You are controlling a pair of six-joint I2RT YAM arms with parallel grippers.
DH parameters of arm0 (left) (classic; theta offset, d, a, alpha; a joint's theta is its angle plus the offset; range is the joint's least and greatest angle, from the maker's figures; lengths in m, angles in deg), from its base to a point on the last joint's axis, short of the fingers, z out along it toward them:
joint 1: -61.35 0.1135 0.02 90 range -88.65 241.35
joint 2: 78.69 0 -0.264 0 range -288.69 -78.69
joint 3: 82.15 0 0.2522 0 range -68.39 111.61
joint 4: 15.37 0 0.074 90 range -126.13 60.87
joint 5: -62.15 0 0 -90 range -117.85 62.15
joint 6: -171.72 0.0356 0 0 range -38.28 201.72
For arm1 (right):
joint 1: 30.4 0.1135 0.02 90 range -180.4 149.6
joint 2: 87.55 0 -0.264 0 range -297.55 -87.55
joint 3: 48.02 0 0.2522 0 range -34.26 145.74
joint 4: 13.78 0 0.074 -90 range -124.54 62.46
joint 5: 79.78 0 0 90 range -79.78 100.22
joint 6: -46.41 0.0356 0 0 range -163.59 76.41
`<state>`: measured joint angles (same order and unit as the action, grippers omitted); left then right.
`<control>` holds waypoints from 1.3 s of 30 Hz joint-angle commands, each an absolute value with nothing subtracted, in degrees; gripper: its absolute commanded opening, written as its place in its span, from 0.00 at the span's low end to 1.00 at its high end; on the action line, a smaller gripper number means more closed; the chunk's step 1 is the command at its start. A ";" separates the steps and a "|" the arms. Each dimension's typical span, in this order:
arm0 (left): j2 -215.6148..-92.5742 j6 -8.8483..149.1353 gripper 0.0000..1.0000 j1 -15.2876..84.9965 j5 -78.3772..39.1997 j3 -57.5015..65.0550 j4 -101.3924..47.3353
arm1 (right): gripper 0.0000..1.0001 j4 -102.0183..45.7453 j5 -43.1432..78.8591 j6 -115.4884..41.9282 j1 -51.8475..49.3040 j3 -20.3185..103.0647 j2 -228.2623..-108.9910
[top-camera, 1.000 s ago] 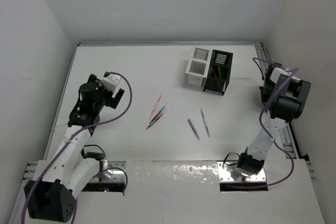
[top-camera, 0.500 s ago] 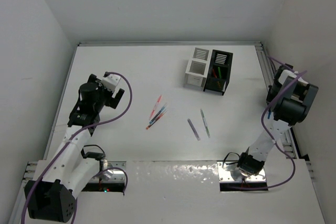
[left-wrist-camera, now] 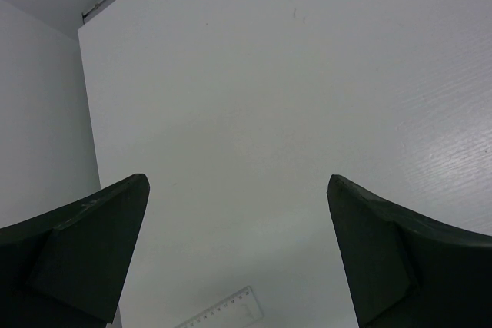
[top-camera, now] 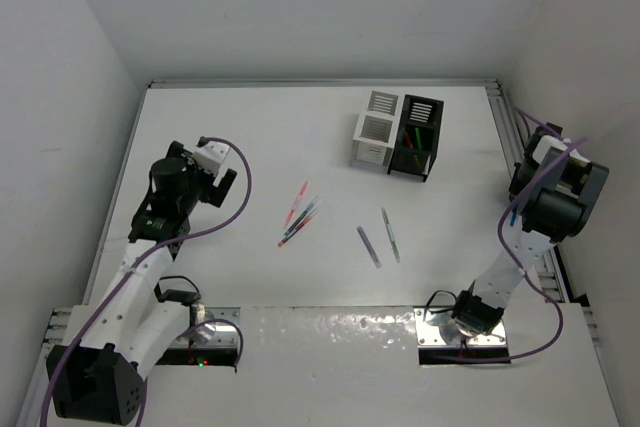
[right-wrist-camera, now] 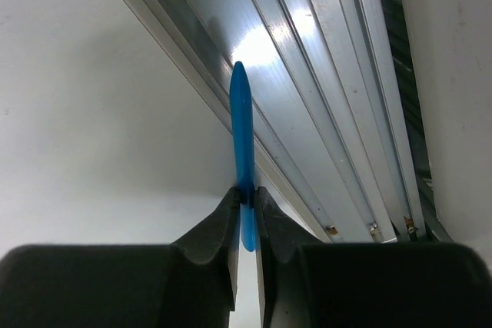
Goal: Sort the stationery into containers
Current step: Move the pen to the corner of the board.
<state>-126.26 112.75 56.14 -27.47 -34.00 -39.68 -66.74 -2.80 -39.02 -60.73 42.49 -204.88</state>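
At the right edge of the matt white worktop (top-camera: 250,137), over ribbed aluminium rails (right-wrist-camera: 307,74), the right gripper (right-wrist-camera: 245,193) is clenched on a slim, glossy blue pen (right-wrist-camera: 241,128) with its tapered tip pointing away, and its arm is folded upright. The left gripper (left-wrist-camera: 237,182) has its dark fingers spread wide, holding nothing, arm bent. The slatted white box (top-camera: 375,129) and black box (top-camera: 418,137) stand touching at rear centre. Loose pens (top-camera: 300,212) lie mid-worktop.
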 commanded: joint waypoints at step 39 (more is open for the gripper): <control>-124.83 112.31 1.00 56.17 -27.59 -32.62 -38.71 | 0.23 -61.03 2.13 -36.74 -60.72 40.27 -206.20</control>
<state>-125.91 112.75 56.14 -27.45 -34.00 -39.70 -62.55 1.66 -37.94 -61.01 42.05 -204.03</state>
